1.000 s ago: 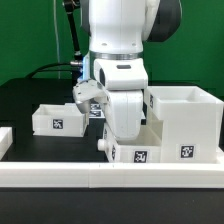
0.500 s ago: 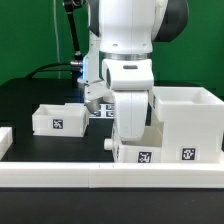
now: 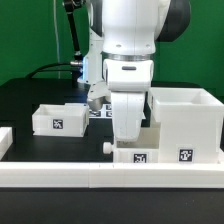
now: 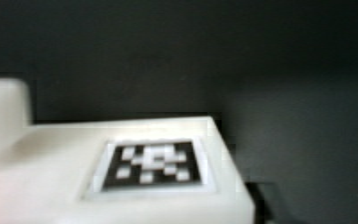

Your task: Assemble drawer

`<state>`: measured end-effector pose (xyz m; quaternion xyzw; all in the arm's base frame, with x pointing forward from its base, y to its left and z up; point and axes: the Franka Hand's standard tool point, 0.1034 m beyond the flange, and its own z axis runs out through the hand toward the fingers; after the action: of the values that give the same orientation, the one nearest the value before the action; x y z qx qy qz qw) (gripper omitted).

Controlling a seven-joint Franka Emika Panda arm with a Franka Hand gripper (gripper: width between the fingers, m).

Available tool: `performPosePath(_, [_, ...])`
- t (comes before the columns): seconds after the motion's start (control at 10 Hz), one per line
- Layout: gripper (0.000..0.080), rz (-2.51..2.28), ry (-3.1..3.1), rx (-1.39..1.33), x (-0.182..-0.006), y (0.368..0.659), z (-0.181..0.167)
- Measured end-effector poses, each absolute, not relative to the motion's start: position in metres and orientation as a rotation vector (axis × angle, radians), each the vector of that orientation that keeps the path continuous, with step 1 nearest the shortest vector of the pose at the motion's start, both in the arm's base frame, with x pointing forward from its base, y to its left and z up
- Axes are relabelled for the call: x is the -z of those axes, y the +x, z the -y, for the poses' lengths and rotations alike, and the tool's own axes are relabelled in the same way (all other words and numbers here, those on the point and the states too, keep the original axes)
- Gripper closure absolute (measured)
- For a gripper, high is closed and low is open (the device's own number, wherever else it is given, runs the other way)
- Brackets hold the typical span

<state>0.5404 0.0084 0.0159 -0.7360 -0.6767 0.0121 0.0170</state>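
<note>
The tall boxy white housing (image 3: 186, 124) stands at the exterior view's right, open side up, with a tag on its front. One small open-top tray (image 3: 58, 119) sits at the left. A second small tray (image 3: 139, 156) is low beside the housing's left wall, just behind the front rail. My gripper (image 3: 127, 142) comes straight down onto it, and the white hand hides the fingers. In the wrist view this tray's white tagged wall (image 4: 123, 150) fills the lower left of the frame, with a dark finger (image 4: 252, 199) against its edge. The gripper looks shut on this tray.
A long low white border rail (image 3: 100, 176) runs along the front, and another rail end (image 3: 4, 140) shows at the left. The marker board (image 3: 99, 113) lies behind the arm. The table is black, with a green backdrop behind it.
The arm has turned and moved toward the exterior view's right. The held tray has gone from askew to straight and sits beside the housing.
</note>
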Motion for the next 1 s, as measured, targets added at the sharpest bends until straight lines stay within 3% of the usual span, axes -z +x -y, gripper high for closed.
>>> performPosePath(0.2, [0.0369, 2.102, -2.301, -0.026, -0.023, 0.544, -0.009])
performPosePath(0.3, [0.0369, 2.106, -2.305, -0.018, -0.028, 0.546, -0.009])
performPosePath(0.4, [0.0211, 2.109, -2.308, -0.019, -0.036, 0.548, -0.009])
performPosePath(0.7, [0.0153, 2.144, -2.296, -0.027, -0.067, 0.554, 0.004])
performPosePath(1.0, [0.0150, 2.303, -2.166, 0.002, -0.070, 0.562, 0.050])
